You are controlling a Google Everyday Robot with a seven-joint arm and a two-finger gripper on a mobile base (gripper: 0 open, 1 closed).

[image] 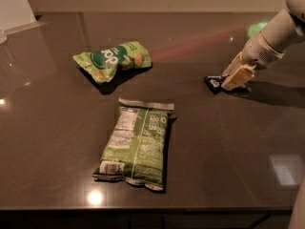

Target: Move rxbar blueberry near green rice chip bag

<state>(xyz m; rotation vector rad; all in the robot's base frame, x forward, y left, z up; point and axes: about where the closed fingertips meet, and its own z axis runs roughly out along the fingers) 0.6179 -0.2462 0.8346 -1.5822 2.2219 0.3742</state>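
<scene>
The rxbar blueberry (213,83) is a small dark blue bar with a white patch, lying flat on the dark table (214,142) at the right. My gripper (236,77) reaches in from the upper right and sits over the bar's middle, covering part of it. The green rice chip bag (113,60) is a small bright green bag with a round dark logo. It lies at the back left, well apart from the bar.
A larger flat green bag (136,144) with white text panels and a barcode lies in the middle front. The table's front edge (143,208) runs along the bottom. A pale object (12,6) stands at the back left corner.
</scene>
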